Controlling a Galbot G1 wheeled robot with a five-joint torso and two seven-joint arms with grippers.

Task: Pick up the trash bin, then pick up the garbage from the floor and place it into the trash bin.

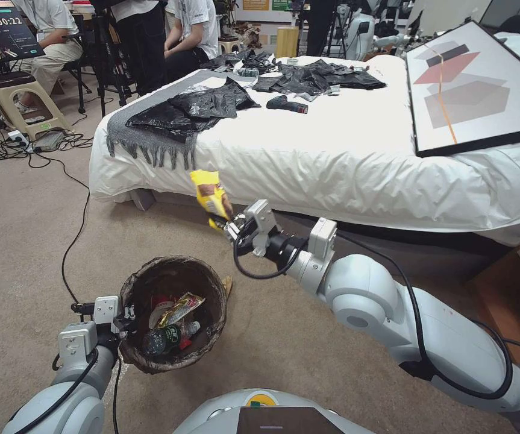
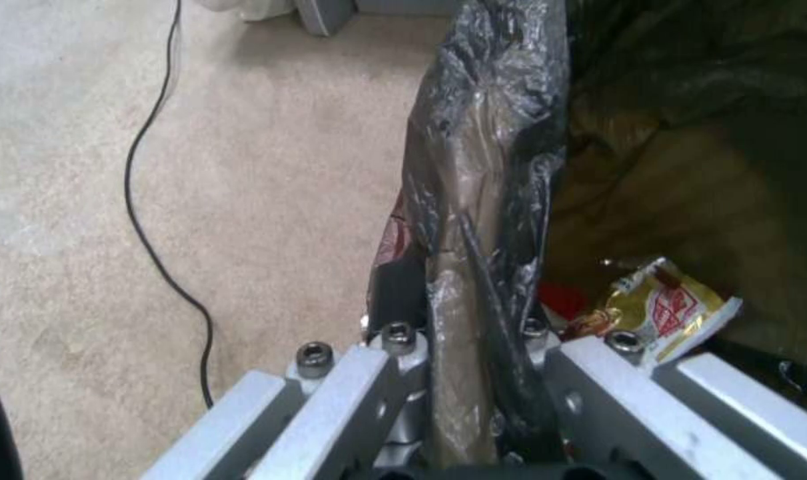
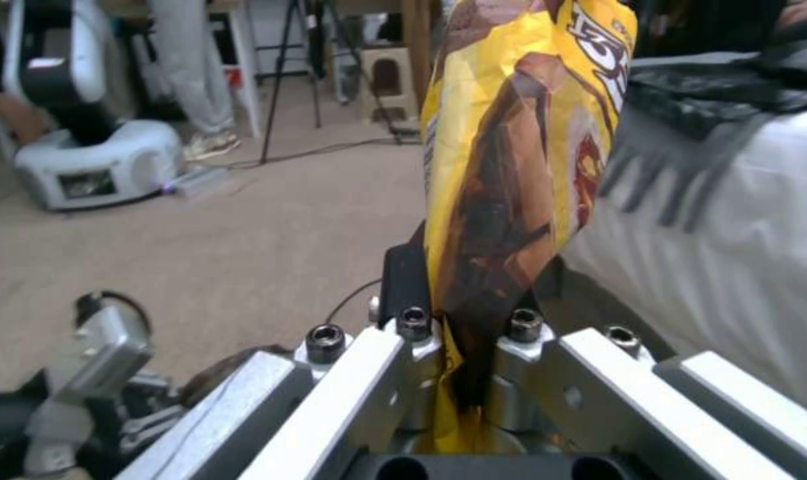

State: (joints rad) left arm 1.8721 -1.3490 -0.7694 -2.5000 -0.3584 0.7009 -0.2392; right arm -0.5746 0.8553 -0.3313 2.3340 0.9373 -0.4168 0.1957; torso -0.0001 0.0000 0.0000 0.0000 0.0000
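The trash bin (image 1: 208,283), a small round bucket lined with a dark bag, hangs low at the left over the carpet. My left gripper (image 1: 128,314) is shut on its rim (image 2: 474,200), one finger inside the liner and one outside. Inside lie a gold foil packet (image 1: 178,308) (image 2: 666,310), a small bottle (image 1: 166,337) and red wrappers. My right gripper (image 1: 228,228) is shut on a yellow and brown snack packet (image 1: 210,194) (image 3: 519,167), holding it up in the air beyond and above the bin, in front of the bed's side.
A white bed (image 1: 344,163) fills the far side, with flat black bags (image 1: 193,108), a grey fringed throw (image 1: 151,141) and a framed picture (image 1: 476,90) on it. A black cable (image 1: 73,241) runs across the carpet at the left. A wooden cabinet (image 1: 513,301) stands at the right.
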